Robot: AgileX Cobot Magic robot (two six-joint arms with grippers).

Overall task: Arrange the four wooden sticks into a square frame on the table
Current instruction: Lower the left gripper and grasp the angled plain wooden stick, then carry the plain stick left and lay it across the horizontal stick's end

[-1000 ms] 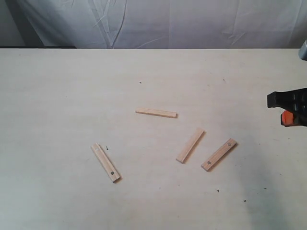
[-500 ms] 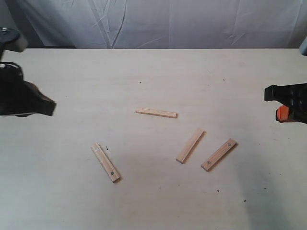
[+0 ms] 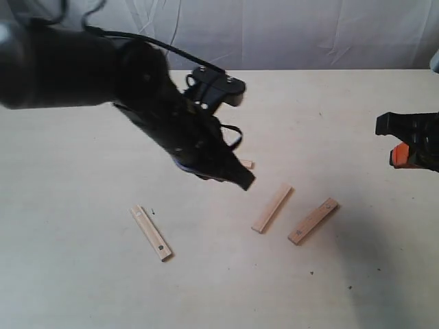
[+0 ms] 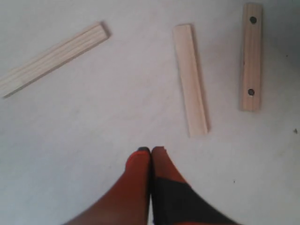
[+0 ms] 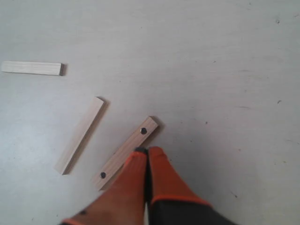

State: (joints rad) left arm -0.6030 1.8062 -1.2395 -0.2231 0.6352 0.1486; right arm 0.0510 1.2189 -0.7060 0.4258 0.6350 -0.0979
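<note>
The four wooden sticks lie loose and apart on the table [image 3: 75,288], forming no square. One holed stick [image 3: 151,233] is at the left, a plain stick [image 3: 271,208] sits right of centre, and another holed stick [image 3: 313,221] lies beside it. Only the end of the far stick [image 3: 247,164] shows past my left arm. My left gripper [image 3: 244,181] hangs shut and empty above the table's middle, near the plain stick [image 4: 190,79]. My right gripper [image 3: 394,140] hovers at the right edge, shut and empty [image 5: 148,151], over bare table.
A white cloth backdrop [image 3: 274,34] hangs behind the table's far edge. My bulky black left arm [image 3: 123,75] reaches across from the upper left, with a cable [image 3: 158,44] looping above it. Small dark specks dot the tabletop.
My left arm has swung in from the left edge to the table's centre, now covering most of the far stick. The right gripper crept slightly left and up. The sticks have not moved.
</note>
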